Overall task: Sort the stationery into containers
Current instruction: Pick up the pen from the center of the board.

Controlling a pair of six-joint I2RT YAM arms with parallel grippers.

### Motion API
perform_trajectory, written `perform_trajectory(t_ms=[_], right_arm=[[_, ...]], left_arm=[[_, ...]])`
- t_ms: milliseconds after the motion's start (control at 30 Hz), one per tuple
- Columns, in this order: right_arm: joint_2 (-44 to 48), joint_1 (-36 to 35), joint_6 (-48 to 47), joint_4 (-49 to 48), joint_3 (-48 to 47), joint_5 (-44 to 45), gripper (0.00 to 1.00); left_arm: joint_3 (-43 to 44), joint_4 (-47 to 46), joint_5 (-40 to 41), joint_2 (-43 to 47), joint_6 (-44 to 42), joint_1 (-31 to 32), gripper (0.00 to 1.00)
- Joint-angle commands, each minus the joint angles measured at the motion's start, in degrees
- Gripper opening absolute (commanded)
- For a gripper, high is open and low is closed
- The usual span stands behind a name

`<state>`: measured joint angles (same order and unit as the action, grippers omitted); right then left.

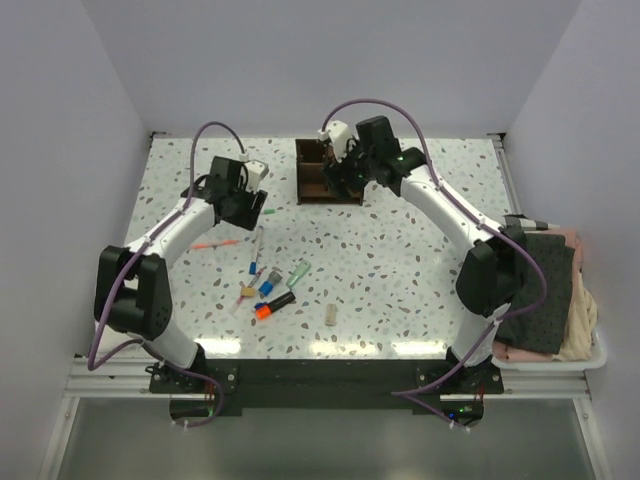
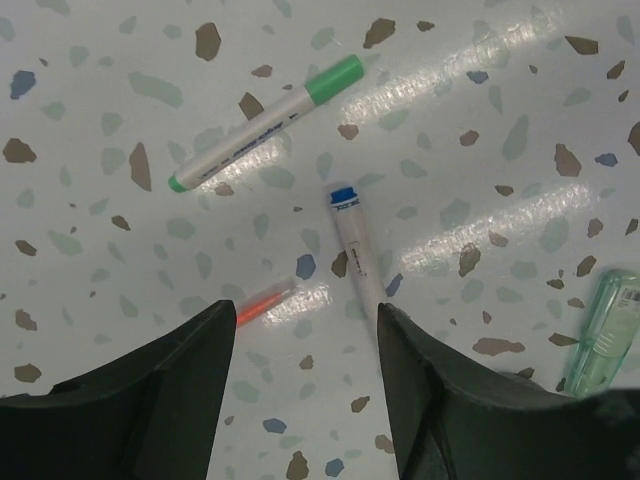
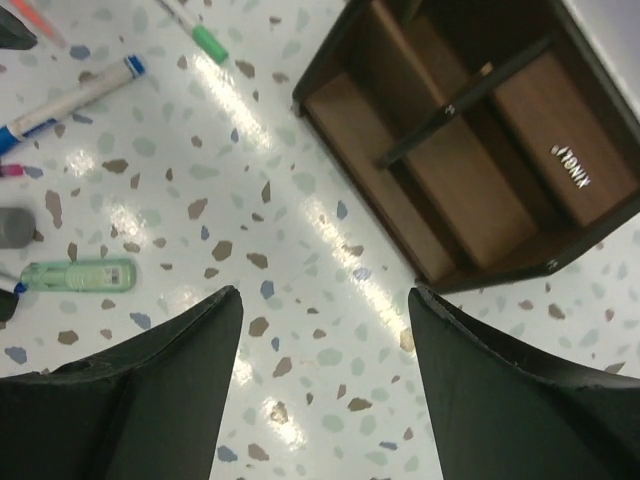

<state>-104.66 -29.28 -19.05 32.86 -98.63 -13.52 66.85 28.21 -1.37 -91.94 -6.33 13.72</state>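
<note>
The dark brown organizer box [image 1: 328, 172] stands at the back middle; in the right wrist view [image 3: 470, 140] a thin dark stick [image 3: 465, 100] lies across its dividers. My right gripper [image 3: 325, 295] is open and empty, above the table just in front of the box. My left gripper [image 2: 305, 310] is open and empty over a white blue-capped pen [image 2: 355, 245] and a thin orange pen [image 2: 263, 302], with a green-capped white marker [image 2: 265, 122] beyond. A pale green marker [image 1: 299, 271], an orange-and-black marker [image 1: 274, 304], small blue-capped pieces [image 1: 266, 287] and a tan block [image 1: 332, 314] lie mid-table.
A pile of dark and pink cloths [image 1: 548, 295] sits at the right edge of the table. White walls close in the back and sides. The pale green marker also shows in the right wrist view [image 3: 78, 274] and the left wrist view [image 2: 600, 335].
</note>
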Motion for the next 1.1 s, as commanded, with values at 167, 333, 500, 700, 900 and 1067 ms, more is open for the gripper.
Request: perform_trajectory(t_ms=[167, 333, 500, 700, 900, 1067], right_arm=[[7.28, 0.19, -7.39, 0.79, 6.08, -5.37, 0.7], [5.88, 0.01, -15.83, 7.03, 4.59, -12.58, 0.65], [1.75, -0.78, -31.99, 18.37, 0.99, -18.55, 0.59], [-2.3, -5.25, -50.9, 23.92, 0.8, -18.48, 0.57], [-7.48, -10.97, -63.38, 23.04, 0.37, -15.75, 0.63], [-11.08, -13.08, -69.18, 17.87, 2.12, -15.4, 0.68]], left_arm=[[2.23, 4.49, -1.35, -5.27, 0.8, 0.52, 0.6], [0.21, 1.94, -2.93, -2.72, -1.93, -0.35, 0.63], [-3.2, 1.51, -3.38, 1.67, -2.46, -0.79, 0.64], [-4.62, 1.77, -1.98, 5.89, -6.68, -5.62, 0.72], [-5.06, -0.87, -2.32, 7.83, -3.17, -13.98, 0.74], [-6.64, -1.75, -3.02, 10.9, 0.08, -18.28, 0.75]])
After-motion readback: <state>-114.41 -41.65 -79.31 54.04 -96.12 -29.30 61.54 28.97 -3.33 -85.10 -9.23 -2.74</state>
